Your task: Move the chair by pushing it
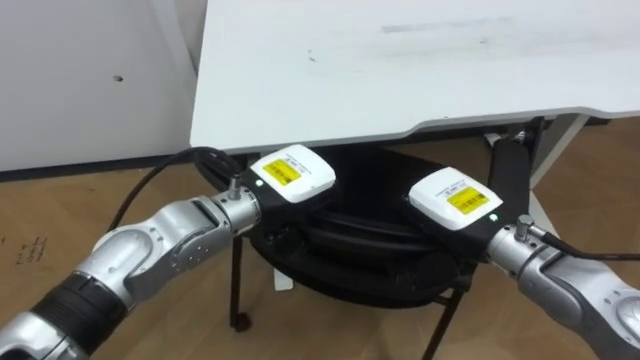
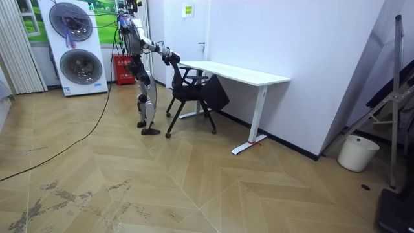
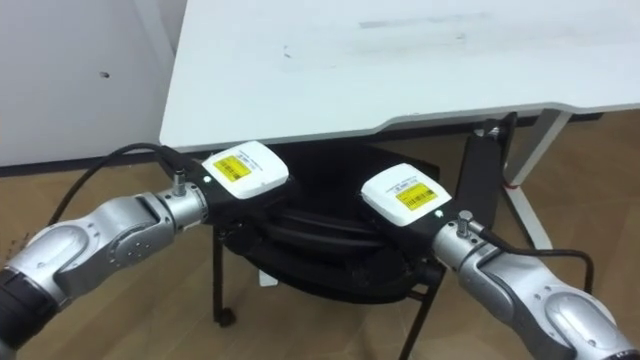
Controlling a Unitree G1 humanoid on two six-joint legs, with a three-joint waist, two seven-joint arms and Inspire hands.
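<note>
Black against the wooden floor [image 1: 60, 220], the chair [image 1: 360, 270] is standing at the near edge of the white desk [image 1: 400, 70], with the front of its seat lying just under the desktop and the rest out in the open. The robot is standing behind it, on the room view's left of the desk, facing the wall and reaching both arms forward at about chest height. The left hand [image 1: 290, 175] and the right hand [image 1: 455, 200] are resting side by side on the top of the chair's back, a little apart and at much the same height. That pairing is probably deliberate: pressing on both sides of the backrest should be keeping the chair from swinging round as it goes under the desk. How far either hand is open I cannot tell, since the fingers are lying hidden beneath the backs of the hands and against the dark chair; whether they are curling over the backrest or merely pressing on it is not showing. Judging by how much of the seat is out from under the desktop, the push is looking only partly done, and the chair legs are sitting close to the desk's frame on the left, which could be catching.
</note>
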